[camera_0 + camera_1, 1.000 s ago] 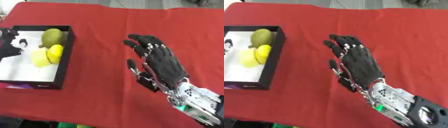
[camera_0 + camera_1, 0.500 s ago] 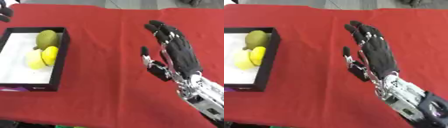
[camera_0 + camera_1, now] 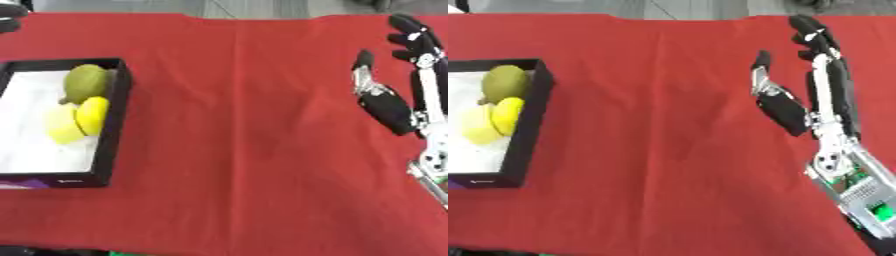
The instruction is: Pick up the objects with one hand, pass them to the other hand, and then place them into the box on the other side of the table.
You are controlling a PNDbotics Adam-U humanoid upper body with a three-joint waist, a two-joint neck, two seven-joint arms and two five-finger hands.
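Observation:
A black box (image 3: 115, 120) with a white floor sits at the left of the red table. In it lie a green pear-shaped fruit (image 3: 85, 82) and two yellow fruits (image 3: 92, 114) side by side. My right hand (image 3: 820, 95) hovers over the right side of the table, open, fingers bent and pointing left, thumb spread, holding nothing. A dark part of my left hand (image 3: 10, 17) shows at the top left corner, beyond the box; its fingers cannot be made out.
The red cloth (image 3: 236, 150) covers the whole table between box and right hand. A grey floor strip (image 3: 245, 7) runs past the far table edge.
My right hand has swung rightwards and away from the table's middle. The left hand has withdrawn from the box to the top left corner. The view has shifted too.

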